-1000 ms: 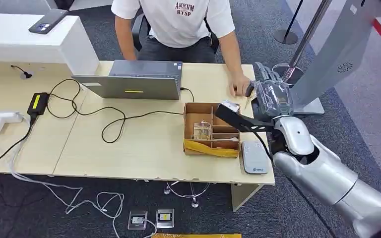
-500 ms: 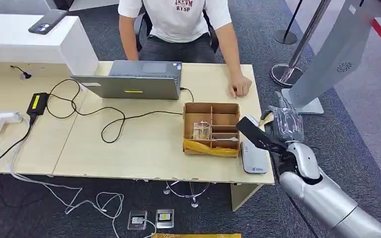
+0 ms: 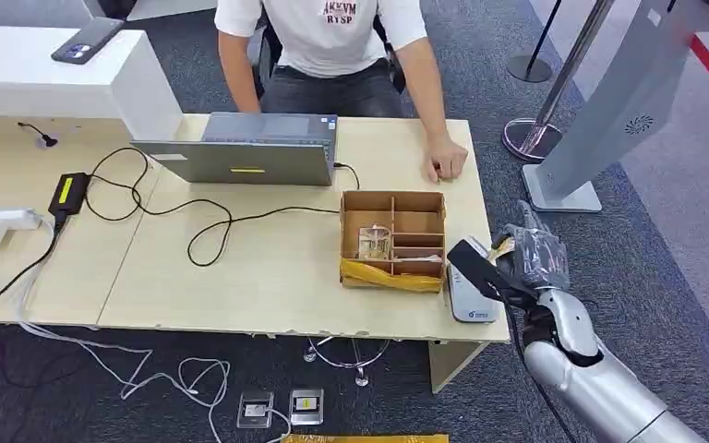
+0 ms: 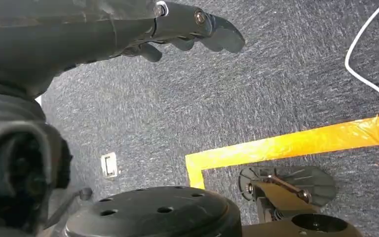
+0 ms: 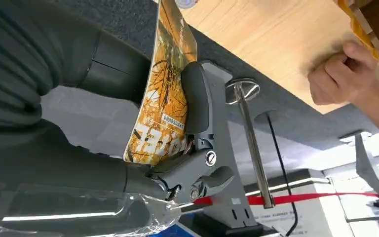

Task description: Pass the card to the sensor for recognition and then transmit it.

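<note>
My right hand (image 3: 533,259) hangs just off the table's near right corner and pinches a yellow-orange printed card (image 5: 165,98) between thumb (image 5: 196,101) and fingers. The card stands on edge, close to the right of the grey-white sensor pad (image 3: 474,305), which lies flat at that corner. A dark part of the hand reaches over the sensor's far end. My left hand (image 4: 187,27) hangs over the carpet with its fingers loosely apart and nothing in them.
A cardboard divider box (image 3: 392,238) stands just left of the sensor. A person sits across the table (image 3: 240,277), one hand (image 3: 449,166) resting on it. A laptop (image 3: 249,148), cables and a power adapter (image 3: 69,194) lie to the left. A stanchion base (image 3: 531,138) and grey sign stand (image 3: 568,189) stand on the right.
My right hand has come down and toward me with the card, from beside the person's hand to the sensor at the near right corner. The person has stayed seated.
</note>
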Controlling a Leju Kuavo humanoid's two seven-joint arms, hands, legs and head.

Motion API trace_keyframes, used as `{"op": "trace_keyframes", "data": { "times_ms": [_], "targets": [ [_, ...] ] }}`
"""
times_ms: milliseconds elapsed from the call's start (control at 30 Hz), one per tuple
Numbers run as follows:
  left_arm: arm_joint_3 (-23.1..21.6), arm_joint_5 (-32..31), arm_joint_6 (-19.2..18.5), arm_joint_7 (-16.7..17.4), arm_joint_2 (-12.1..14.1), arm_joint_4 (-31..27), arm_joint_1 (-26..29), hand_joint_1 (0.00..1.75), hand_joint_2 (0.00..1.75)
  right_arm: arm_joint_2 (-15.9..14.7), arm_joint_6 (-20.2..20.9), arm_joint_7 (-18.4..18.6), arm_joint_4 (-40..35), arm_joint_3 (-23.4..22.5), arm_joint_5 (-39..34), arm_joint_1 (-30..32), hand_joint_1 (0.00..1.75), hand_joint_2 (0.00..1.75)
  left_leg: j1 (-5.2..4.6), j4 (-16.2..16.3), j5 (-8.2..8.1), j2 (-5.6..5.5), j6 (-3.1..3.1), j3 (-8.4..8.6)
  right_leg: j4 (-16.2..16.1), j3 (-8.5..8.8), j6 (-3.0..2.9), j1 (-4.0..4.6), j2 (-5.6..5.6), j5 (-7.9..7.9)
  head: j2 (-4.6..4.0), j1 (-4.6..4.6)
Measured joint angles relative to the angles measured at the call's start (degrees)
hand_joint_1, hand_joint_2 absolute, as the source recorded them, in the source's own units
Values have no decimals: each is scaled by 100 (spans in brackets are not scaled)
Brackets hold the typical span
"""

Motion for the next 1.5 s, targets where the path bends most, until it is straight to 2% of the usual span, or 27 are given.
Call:
{"op": "trace_keyframes", "data": {
  "times_ms": [400, 800, 1500],
  "targets": [
    [0, -2, 0, 92, -9, 2, 0, 0, 0, 74, 193, -118, 208, 2, -4, 322, 175, 175, 0, 0, 0, 0, 0, -3, 0, 0, 0, 0, 0, 0, 0, -2],
    [-6, -50, 0, 153, -11, 2, -1, 0, 0, 216, 140, -206, 512, -9, -85, 588, 175, 175, 0, -1, 0, 4, -1, 2, 0, 0, 0, 0, 3, 0, 0, -2],
    [-79, -7, -2, 256, -4, 2, -37, 0, 0, 258, 208, -146, 560, -332, 190, 766, 175, 175, 0, 0, 1, 15, -1, 13, -1, 10, -6, 1, 13, 6, 0, 0]
  ]
}}
